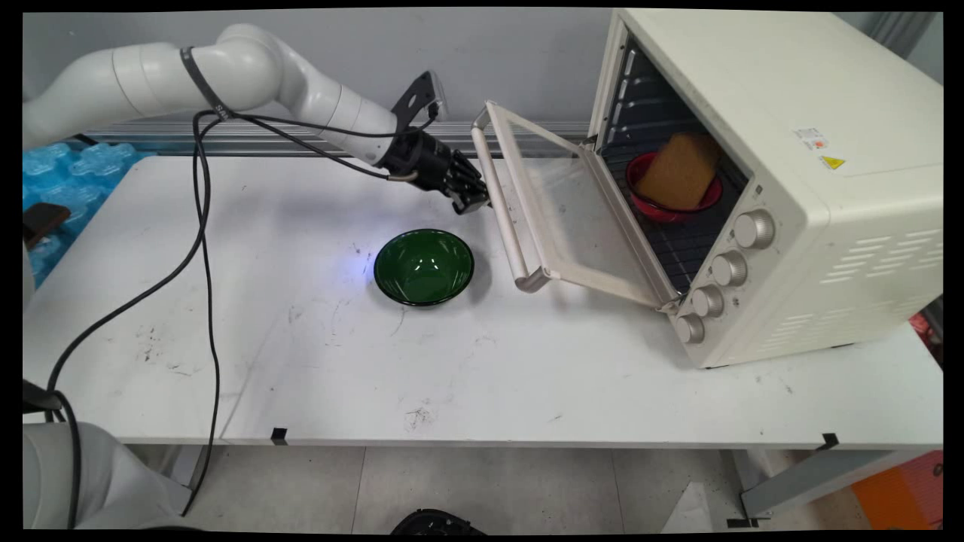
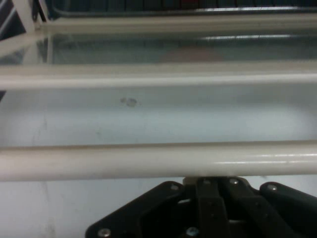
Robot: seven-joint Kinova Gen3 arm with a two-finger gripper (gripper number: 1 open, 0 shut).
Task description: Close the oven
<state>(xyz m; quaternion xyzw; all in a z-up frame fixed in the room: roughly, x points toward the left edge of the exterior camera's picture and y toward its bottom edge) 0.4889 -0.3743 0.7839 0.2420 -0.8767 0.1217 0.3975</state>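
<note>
My gripper [image 1: 474, 202] is shut, its tips pressed against the cream handle bar [image 1: 501, 214] of the toaster oven's door [image 1: 561, 203]. The glass door hangs partly open, tilted out toward the table. In the hand view the handle bar [image 2: 148, 161] runs straight across, just over my closed gripper [image 2: 208, 181], with the door's glass [image 2: 148, 119] beyond it. Inside the cream oven [image 1: 791, 150], a red bowl [image 1: 678, 213] on the rack holds a brown slab like bread [image 1: 678, 173].
A dark green empty bowl [image 1: 423, 267] sits on the white table [image 1: 301, 361] just below and left of my gripper. Black cables [image 1: 203, 248] hang from the arm over the table's left side. Blue packs [image 1: 60, 173] lie at the far left.
</note>
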